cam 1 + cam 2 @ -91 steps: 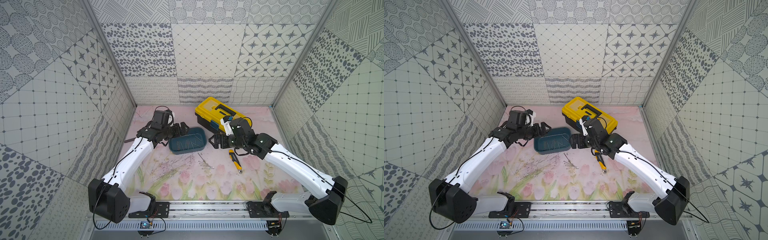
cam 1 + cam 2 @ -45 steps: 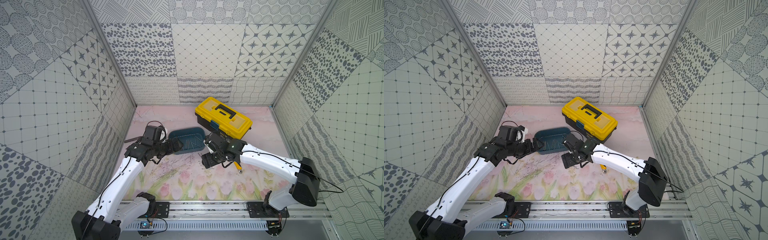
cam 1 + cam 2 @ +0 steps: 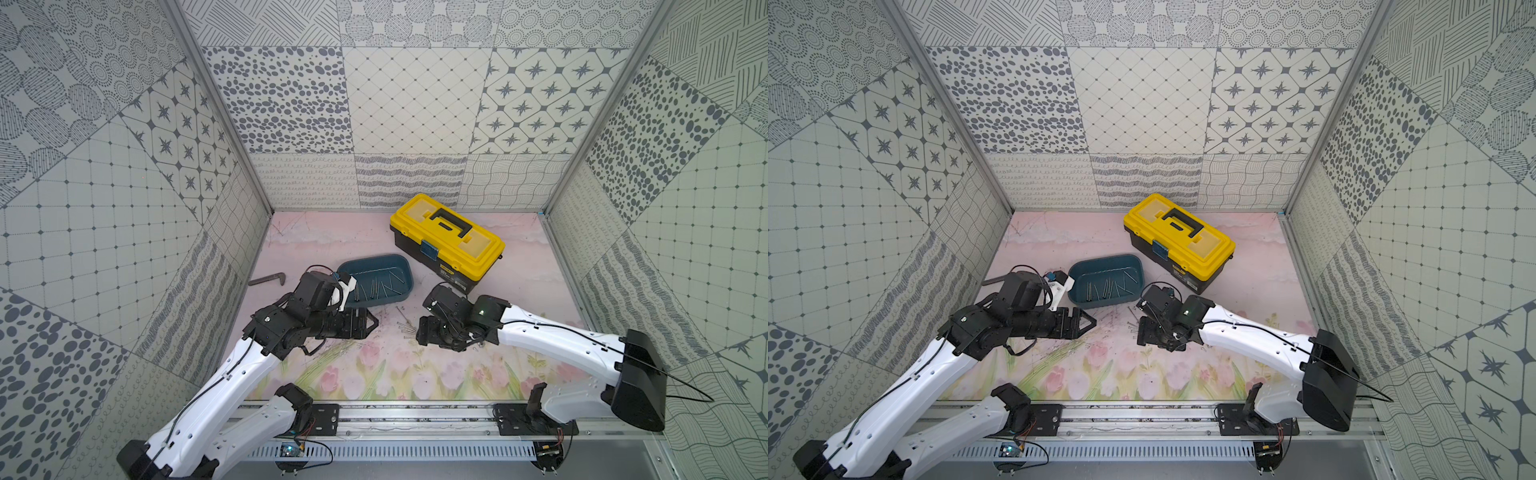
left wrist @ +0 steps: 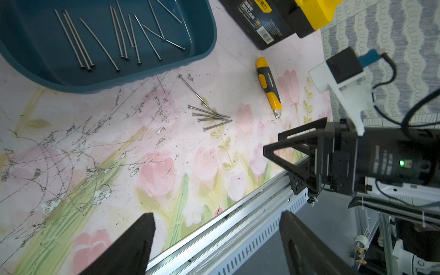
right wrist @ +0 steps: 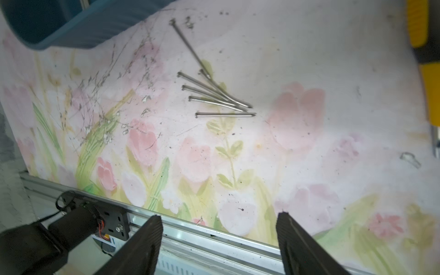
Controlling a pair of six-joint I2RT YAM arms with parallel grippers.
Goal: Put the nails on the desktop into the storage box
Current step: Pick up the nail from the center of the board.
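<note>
About a dozen nails lie in the box. Six more lie on the tabletop just ahead of the right gripper. It and the left gripper are both wide open and empty.

Shiny metal nails, scuffed matt desktop

In both top views the box is set on the desktop near the middle of the frame. Nails are laid inside it. The toolbox is placed just beside the box, up and to the right. The bar is laid left of the box, at the desktop's left edge. Loose nails are spread on the desktop just below the box, toward its right end. In the left wrist view the knife is seen near them.
</note>
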